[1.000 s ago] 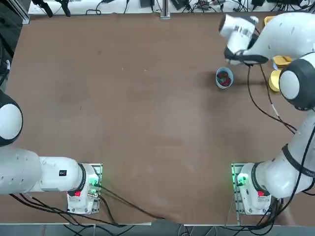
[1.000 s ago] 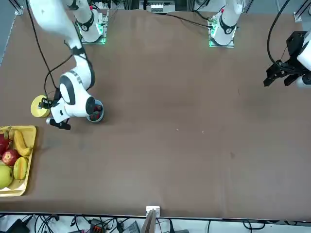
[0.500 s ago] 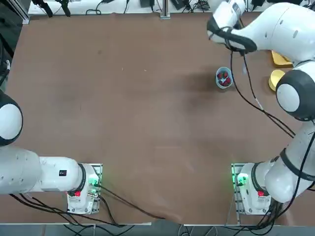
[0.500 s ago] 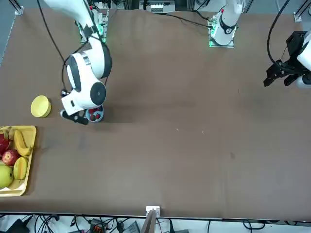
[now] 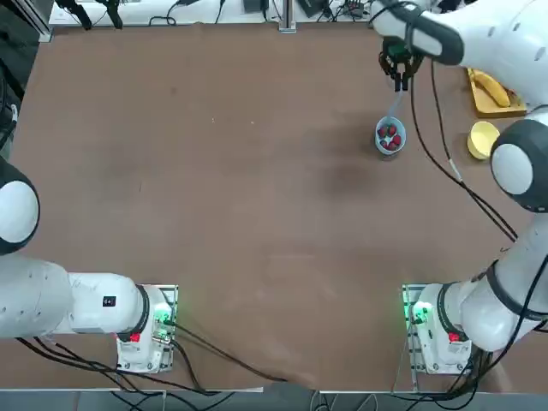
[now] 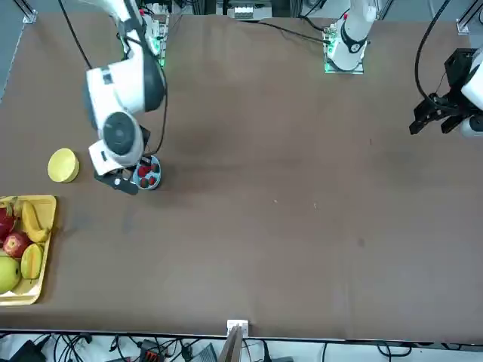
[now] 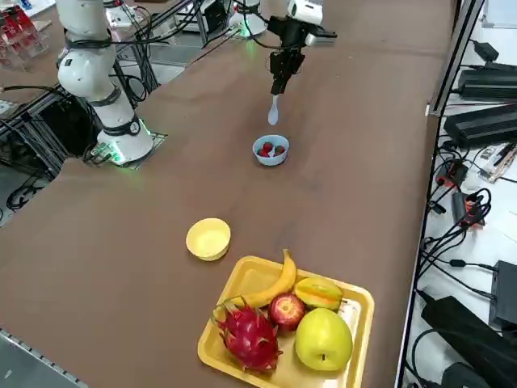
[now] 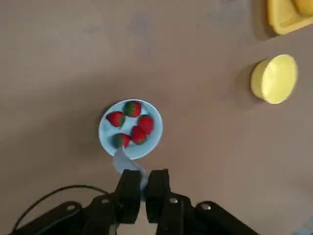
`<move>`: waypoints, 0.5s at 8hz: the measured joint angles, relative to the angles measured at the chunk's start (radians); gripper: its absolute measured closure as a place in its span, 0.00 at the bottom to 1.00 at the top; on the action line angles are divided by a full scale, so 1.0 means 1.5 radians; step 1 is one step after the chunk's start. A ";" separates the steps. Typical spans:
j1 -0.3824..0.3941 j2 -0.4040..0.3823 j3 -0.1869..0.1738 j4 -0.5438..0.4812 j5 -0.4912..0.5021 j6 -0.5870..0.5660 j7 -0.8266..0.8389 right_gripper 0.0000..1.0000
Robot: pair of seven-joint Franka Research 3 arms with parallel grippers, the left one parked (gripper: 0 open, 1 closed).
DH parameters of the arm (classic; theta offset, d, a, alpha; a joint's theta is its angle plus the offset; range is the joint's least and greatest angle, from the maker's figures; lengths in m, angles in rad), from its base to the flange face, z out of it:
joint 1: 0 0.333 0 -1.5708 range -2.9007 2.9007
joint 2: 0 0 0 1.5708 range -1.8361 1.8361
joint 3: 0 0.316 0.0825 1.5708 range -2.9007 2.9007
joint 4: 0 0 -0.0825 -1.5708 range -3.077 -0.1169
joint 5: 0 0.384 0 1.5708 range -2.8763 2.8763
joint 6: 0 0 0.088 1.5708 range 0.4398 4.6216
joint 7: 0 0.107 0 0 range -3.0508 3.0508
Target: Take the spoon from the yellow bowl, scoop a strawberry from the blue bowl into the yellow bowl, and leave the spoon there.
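Nearest the right side view's camera, the rectangular yellow plastic tray (image 7: 365, 323) keeps whole fruit, among it a dragon fruit (image 7: 250, 338) with pointed scales, corralled on the counter (image 7: 347, 178). Beyond it the smooth, round yellow bowl (image 7: 208, 238) sits upright, presumably placed to receive the scooped berry. Farther on, the light-blue bowl (image 7: 271, 162) holds glossy red strawberries (image 8: 145, 124) within scooping reach. Farthest, the right gripper (image 8: 145, 186) has its fingers clamped on the handle of the translucent bluish plastic spoon (image 7: 273, 111), scoop end down near the blue rim, probably to dip in next.
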 joint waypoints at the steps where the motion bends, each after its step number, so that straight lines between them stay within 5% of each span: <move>1: -0.018 -0.023 -0.001 -0.035 0.021 0.041 -0.001 0.89; 4: -0.054 -0.083 -0.002 -0.162 0.060 0.162 0.005 0.89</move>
